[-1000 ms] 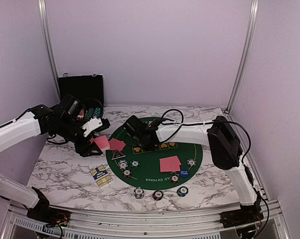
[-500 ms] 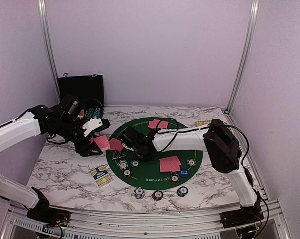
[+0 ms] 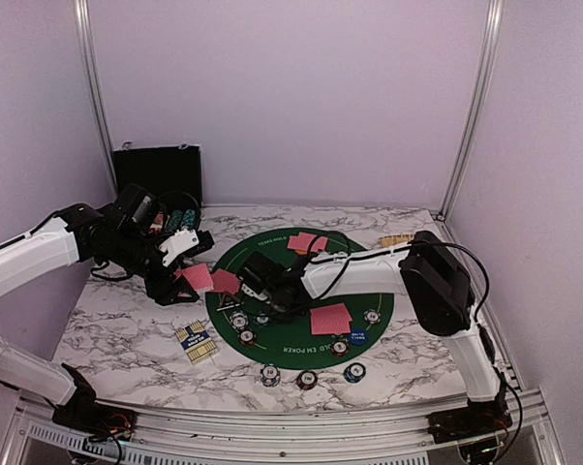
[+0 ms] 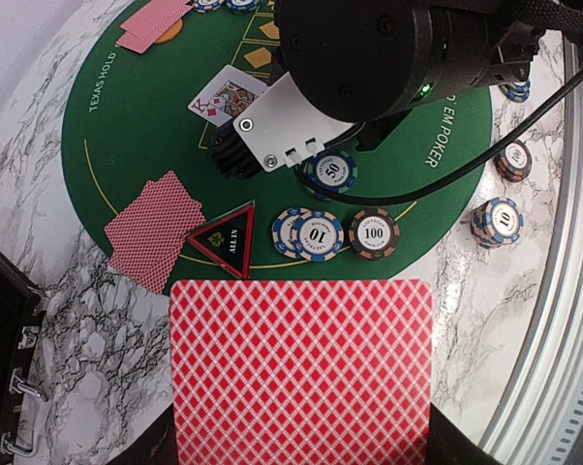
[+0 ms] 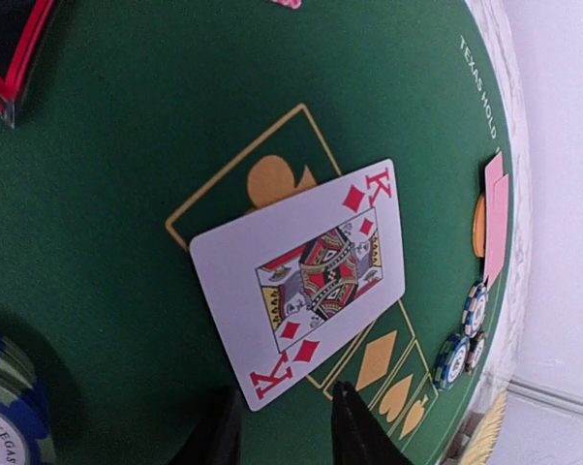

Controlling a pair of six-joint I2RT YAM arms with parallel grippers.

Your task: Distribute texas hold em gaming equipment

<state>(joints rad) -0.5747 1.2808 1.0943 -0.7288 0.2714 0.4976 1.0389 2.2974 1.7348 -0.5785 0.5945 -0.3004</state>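
— How far along is the deal?
— Well on, I'd say. Face-down card pairs (image 3: 331, 318) lie at three seats on the green mat (image 5: 107, 174), with poker chips (image 4: 311, 232) beside them and the triangular button (image 4: 224, 235) placed.
— And the board?
— One card only: the king of diamonds (image 5: 306, 276), flat on the first box. The right end effector (image 5: 287, 426) is just over it, fingers apart. The other boxes are bare.
— The left?
— The left end effector (image 3: 183, 274) is clamped on a deck of red-backed cards (image 4: 301, 368) above the counter (image 3: 127, 329) — likely the supply for what's left.

White arms (image 3: 40, 254), black joints (image 3: 437, 281), likely cables (image 4: 408, 201).
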